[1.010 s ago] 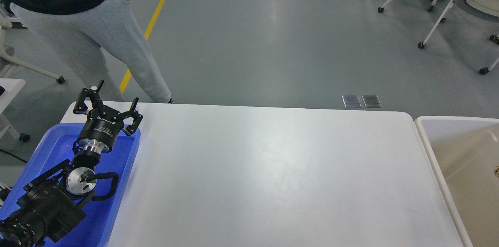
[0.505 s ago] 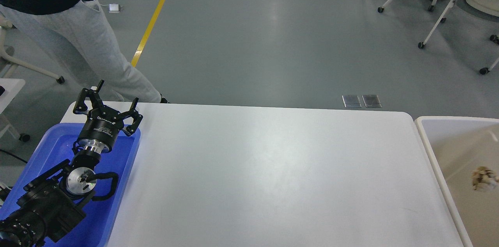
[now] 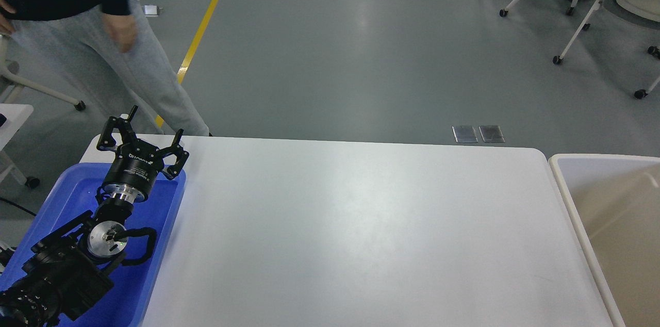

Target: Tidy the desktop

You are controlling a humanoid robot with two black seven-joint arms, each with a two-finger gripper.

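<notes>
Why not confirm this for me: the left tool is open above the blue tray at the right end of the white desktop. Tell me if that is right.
One detail is wrong: the side. The head view shows the left tool open, empty, above the blue tray, which sits at the left end of the white desktop. At the right end stands a beige bin instead.

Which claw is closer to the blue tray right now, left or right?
Left. The left claw hangs open above the far end of the blue tray, at the left edge of the desktop. The right claw is not in view.
</notes>
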